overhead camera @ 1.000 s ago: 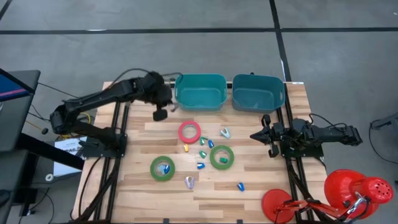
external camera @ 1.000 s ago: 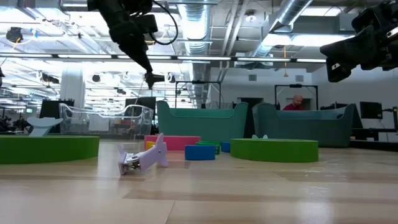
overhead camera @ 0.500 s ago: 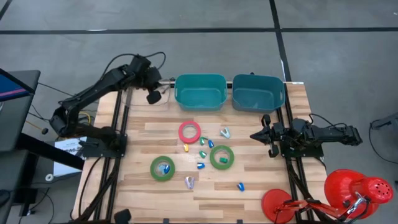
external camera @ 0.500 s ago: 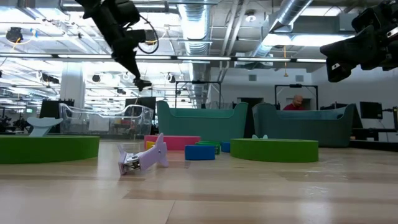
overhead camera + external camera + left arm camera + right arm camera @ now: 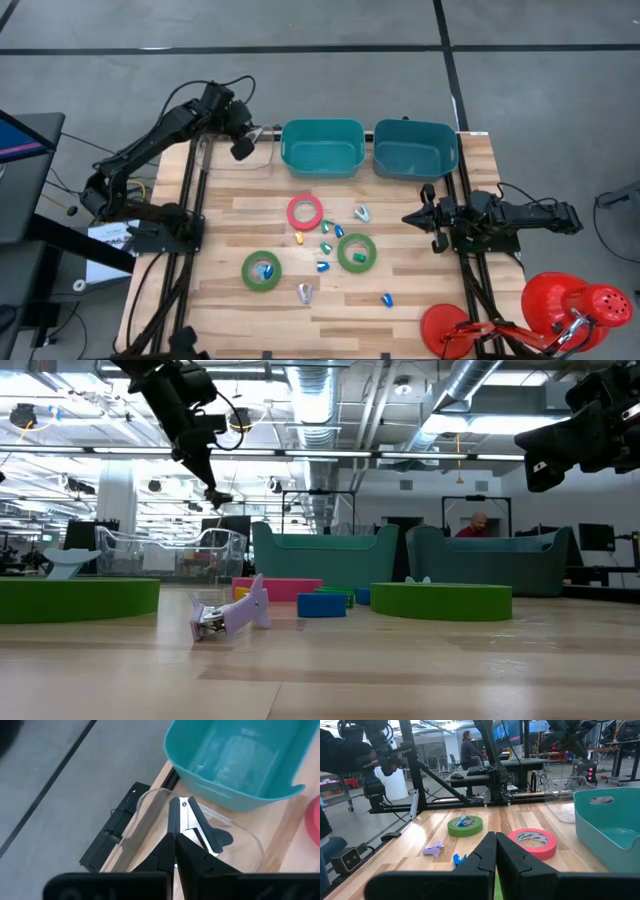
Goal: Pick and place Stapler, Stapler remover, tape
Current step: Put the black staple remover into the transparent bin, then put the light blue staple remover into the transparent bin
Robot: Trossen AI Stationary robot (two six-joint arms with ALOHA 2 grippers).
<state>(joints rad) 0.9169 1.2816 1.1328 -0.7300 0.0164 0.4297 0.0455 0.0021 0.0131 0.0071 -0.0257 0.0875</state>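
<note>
High view — left hand clenched, raised beside the left teal bin, right hand clenched — parked at table edge.

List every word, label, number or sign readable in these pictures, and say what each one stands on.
No text can be read anywhere.
White sheet on the floor by the left arm's base: dark print shows, too small to read.
Screens in the room behind the table: lit, but nothing legible.
Tape rolls, bins and small pieces: no markings visible.
</note>
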